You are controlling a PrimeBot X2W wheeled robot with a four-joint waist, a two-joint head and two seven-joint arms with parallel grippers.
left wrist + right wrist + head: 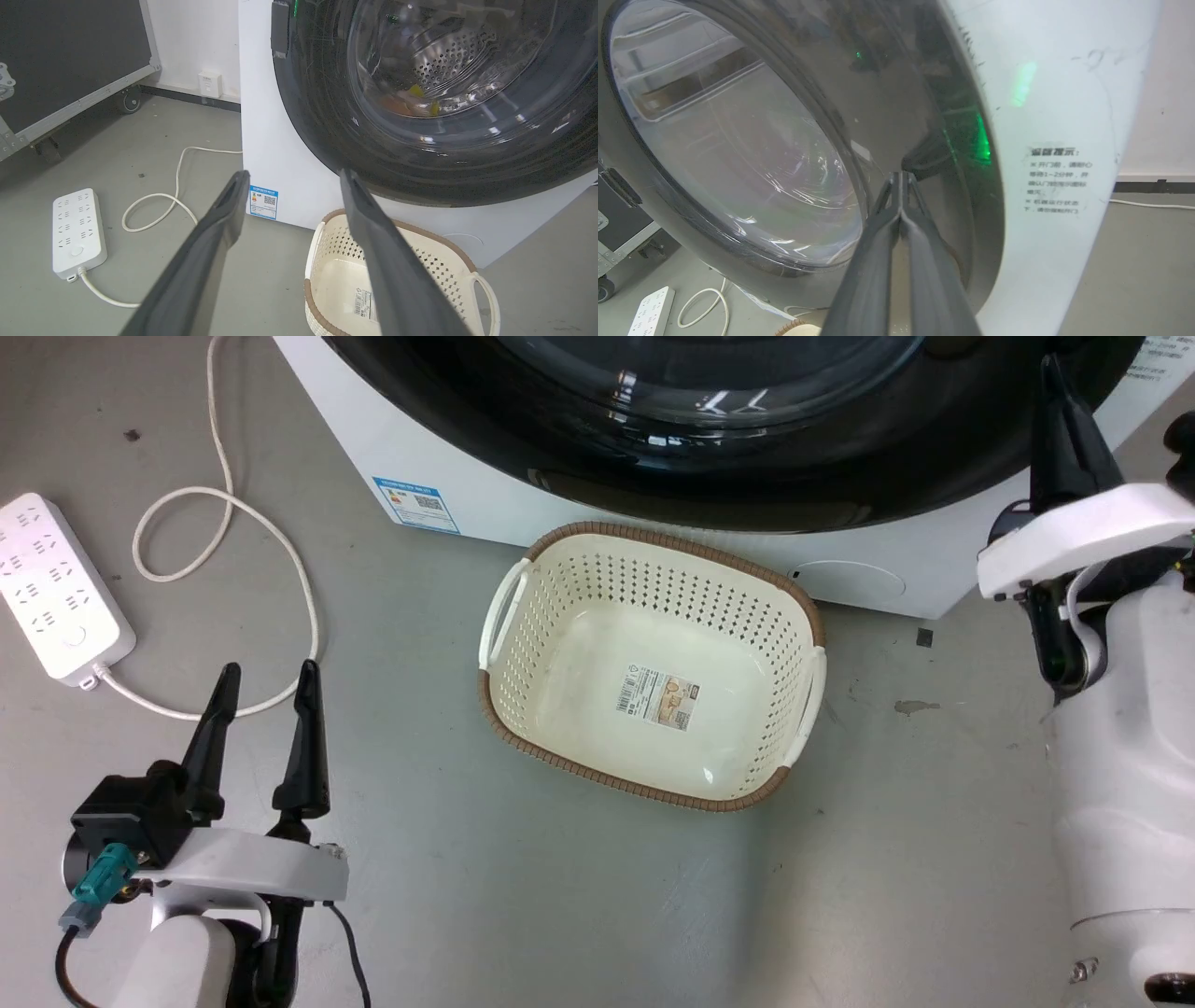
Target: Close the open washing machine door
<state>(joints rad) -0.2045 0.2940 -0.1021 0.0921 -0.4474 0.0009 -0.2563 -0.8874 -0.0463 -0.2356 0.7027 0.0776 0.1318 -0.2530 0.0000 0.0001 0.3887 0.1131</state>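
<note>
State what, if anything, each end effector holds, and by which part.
Nothing is held. The left end effector is open; the right end effector is shut, empty, at the glossy black round door.

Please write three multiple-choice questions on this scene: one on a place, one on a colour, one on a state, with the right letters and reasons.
1. Where is the basket? A. on the floor before the washer B. on top of it C. on a shelf
2. What colour is the door rim? A. white B. red C. black
3. How is the right claw? A. wide open B. shut C. gripping the basket
1 A: it stands on the floor by the white front. 2 C: the rim is glossy black. 3 B: its fingers meet at the tips.
</note>
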